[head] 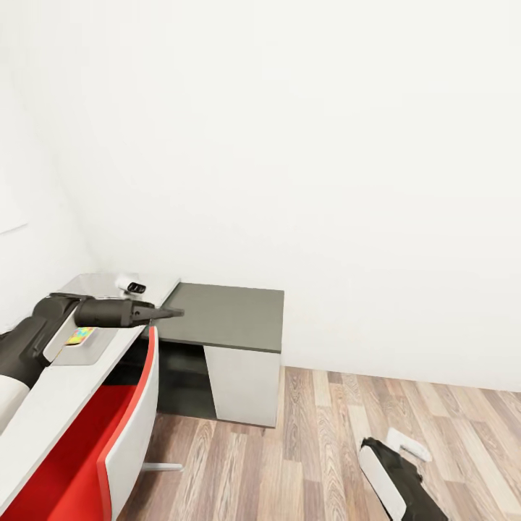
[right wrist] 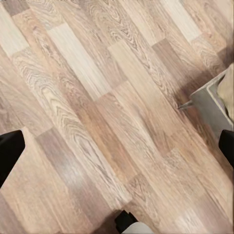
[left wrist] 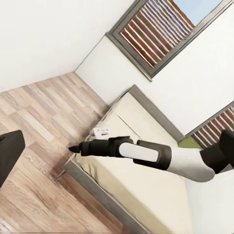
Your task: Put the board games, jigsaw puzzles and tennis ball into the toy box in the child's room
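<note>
Two dark fingers (left wrist: 9, 153) of the left gripper (head: 174, 312) sit at opposite edges of the left wrist view, so its jaws stand apart with nothing between them. In the head view it hangs over the near edge of the dark grey cabinet (head: 224, 318).

Behind that gripper, along its own arm, lies the pale counter (head: 51, 394). On it is the toy box (head: 98, 349), a shallow grey bin partly hidden by the arm. Inside shows a jigsaw puzzle (head: 81, 334), a small patch of yellow, pink, green and blue, with most of the board covered. A small white-and-dark object (head: 132, 286) shows just beyond the gripper; I cannot tell what it is. A red chair (head: 94, 449) is tucked under the counter.

The right gripper (left wrist: 75, 147) hangs low over the wooden floor (right wrist: 97, 97), near the corner of the bed (left wrist: 141, 195). Its fingers (right wrist: 9, 153) are also at opposite edges of the right wrist view, apart and empty. A white object shows beside this gripper; I cannot tell what it is, and any print on it is too small to read. No other writing can be made out.
</note>
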Robot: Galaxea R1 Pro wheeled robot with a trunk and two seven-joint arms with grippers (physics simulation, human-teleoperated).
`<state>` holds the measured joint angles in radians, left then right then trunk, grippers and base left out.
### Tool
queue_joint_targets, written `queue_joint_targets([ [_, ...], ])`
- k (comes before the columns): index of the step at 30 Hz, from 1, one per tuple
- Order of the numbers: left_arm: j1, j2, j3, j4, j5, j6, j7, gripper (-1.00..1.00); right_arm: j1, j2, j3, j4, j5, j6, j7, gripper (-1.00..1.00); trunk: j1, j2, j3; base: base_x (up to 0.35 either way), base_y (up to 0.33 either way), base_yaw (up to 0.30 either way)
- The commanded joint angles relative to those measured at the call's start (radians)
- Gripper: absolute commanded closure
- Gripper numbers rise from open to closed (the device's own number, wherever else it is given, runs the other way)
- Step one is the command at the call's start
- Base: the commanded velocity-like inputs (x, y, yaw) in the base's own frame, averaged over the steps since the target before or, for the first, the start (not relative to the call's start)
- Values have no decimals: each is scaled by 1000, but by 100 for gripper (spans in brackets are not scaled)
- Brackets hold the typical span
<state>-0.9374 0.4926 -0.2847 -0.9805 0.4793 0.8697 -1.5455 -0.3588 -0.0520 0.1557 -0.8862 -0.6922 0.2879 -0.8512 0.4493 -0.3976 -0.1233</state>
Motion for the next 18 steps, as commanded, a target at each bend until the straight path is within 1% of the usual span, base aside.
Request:
queue_joint_targets([
  [1, 4, 1, -4, 0, 1, 5, -1, -100, 0, -1, 6, 12, -1, -12, -3, -100, 1, -2, -2, 0, 0, 0],
  [2, 11, 1, -4, 0, -9, -7, 2, -100, 2, 2, 7, 33, 1, -47, 5, -100, 1, -2, -2, 0, 0, 0],
  [3, 14, 1, -4, 0, -16, -13, 3, -100, 2, 4, 7, 43, 2, -64, 9, -100, 1, -2, -2, 0, 0, 0],
  [5, 24, -2, -4, 0, -51, -38, 8, -100, 4, 8, 7, 78, 1, -115, 20, -100, 1, -2, -2, 0, 0, 0],
  [7, 27, -3, -4, 1, -67, -47, 9, -100, 6, 9, 7, 102, 0, -129, 31, -100, 1, -2, -2, 0, 0, 0],
  [8, 29, -4, -4, 1, -80, -54, 10, -100, 8, 10, 7, 132, 0, -140, 48, -100, 1, -2, -2, 0, 0, 0],
  [9, 29, -5, -4, 1, -86, -56, 10, -100, 8, 10, 7, 146, 0, -143, 59, -100, 1, -2, -2, 0, 0, 0],
  [10, 30, -11, -4, 1, -94, -60, 10, -100, 9, 11, 7, 173, 1, -151, 84, -100, 1, -2, -2, 0, 0, 0],
  [11, 31, -17, -5, 1, -99, -62, 10, -100, 10, 12, 8, 194, 5, -158, 109, -100, 1, -2, -2, 0, 0, 0],
  [15, 32, -26, -8, 5, -108, -66, 16, -100, 10, 13, 6, 222, 8, -168, 162, -100, 1, -2, -2, 0, 0, 0],
  [18, 32, -33, -11, 18, -111, -67, 26, -100, 11, 12, 6, 228, 9, -171, 175, -100, 1, -2, -2, 0, 0, 0],
])
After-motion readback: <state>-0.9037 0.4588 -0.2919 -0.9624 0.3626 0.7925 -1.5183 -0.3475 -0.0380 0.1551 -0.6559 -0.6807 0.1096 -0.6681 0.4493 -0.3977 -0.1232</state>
